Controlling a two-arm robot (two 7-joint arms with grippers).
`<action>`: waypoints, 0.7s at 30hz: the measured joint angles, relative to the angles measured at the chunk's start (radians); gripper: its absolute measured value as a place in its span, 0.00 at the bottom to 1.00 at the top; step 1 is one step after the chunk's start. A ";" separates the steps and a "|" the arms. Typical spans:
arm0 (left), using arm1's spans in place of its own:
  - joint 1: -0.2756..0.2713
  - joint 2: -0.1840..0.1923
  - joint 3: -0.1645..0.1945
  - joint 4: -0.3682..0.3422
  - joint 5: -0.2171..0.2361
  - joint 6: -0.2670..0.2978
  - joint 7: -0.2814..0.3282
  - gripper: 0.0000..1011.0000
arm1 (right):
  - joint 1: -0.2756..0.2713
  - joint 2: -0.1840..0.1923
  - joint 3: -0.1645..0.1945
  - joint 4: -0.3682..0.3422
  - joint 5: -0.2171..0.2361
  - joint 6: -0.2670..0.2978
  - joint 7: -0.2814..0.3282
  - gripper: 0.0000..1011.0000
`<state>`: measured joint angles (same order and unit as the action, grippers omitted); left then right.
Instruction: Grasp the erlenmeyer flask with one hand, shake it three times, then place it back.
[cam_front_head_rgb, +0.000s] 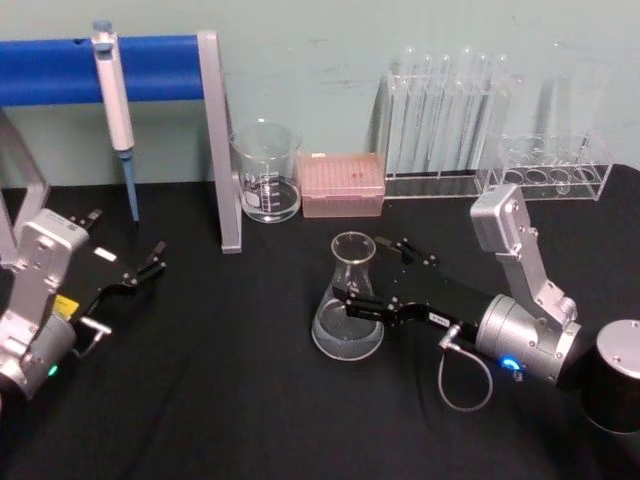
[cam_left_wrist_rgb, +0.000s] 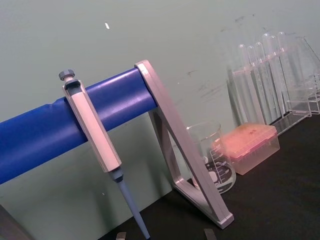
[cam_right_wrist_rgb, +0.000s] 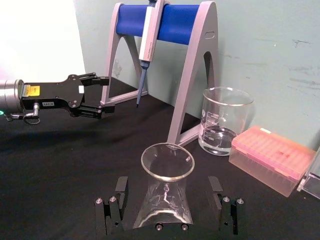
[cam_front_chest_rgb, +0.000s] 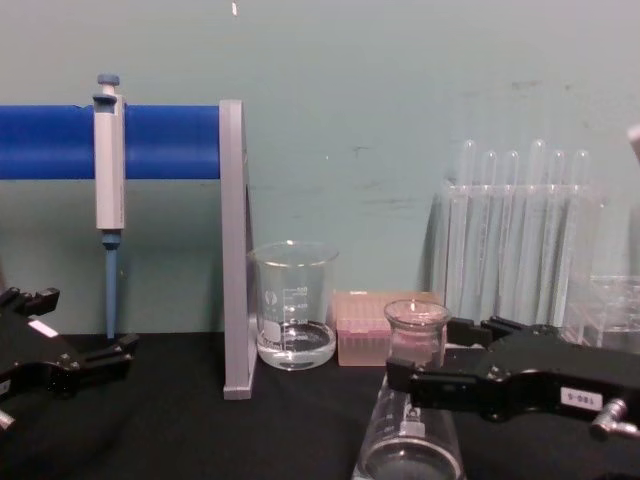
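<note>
One clear glass conical erlenmeyer flask (cam_front_head_rgb: 348, 305) stands upright on the black-covered table (cam_front_head_rgb: 250, 420), its flared rim up.

The black two-fingered right gripper (cam_front_head_rgb: 362, 270) reaches in from the flask's right. Its two fingers (cam_right_wrist_rgb: 117, 200) are spread wide, one on each side of the flask's body. The right wrist view shows a gap between each finger and the glass, so nothing is gripped.

The black left gripper (cam_right_wrist_rgb: 107, 93) lies low, well apart from the flask on its left. Its two fingers are also parted and hold nothing.

Behind the flask and slightly to its left is one straight-sided glass beaker (cam_front_head_rgb: 267, 170) with printed graduations and a little clear liquid in the bottom. Directly behind the flask sits one pink translucent plastic tip box (cam_front_head_rgb: 342, 184).

Further left of the flask is one grey metal stand (cam_front_head_rgb: 222, 140) with a blue horizontal bar. One grey and blue pipette (cam_front_head_rgb: 115, 110) hangs from the bar, tip down.

Behind the flask to its right are two clear plastic racks. The nearer rack (cam_front_head_rgb: 430, 185) holds six slim clear test tubes (cam_front_chest_rgb: 512, 230) standing upright, as counted in the chest view. The second rack (cam_front_head_rgb: 550, 175) stands further right and has round holes in its top.
</note>
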<state>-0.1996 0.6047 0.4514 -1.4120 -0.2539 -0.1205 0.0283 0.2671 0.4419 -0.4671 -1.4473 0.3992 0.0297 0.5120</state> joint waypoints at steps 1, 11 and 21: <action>0.000 0.000 0.000 0.000 0.000 0.000 0.000 0.99 | 0.002 -0.002 -0.001 0.002 -0.001 0.000 0.000 0.99; 0.000 0.000 0.000 0.000 0.000 0.000 0.000 0.99 | 0.023 -0.025 -0.010 0.033 -0.018 -0.010 0.000 0.99; 0.000 0.000 0.000 0.000 0.000 0.000 0.000 0.99 | 0.038 -0.041 -0.017 0.054 -0.030 -0.016 0.002 0.99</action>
<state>-0.1995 0.6047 0.4514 -1.4120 -0.2539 -0.1206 0.0283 0.3049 0.4005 -0.4837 -1.3929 0.3688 0.0140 0.5139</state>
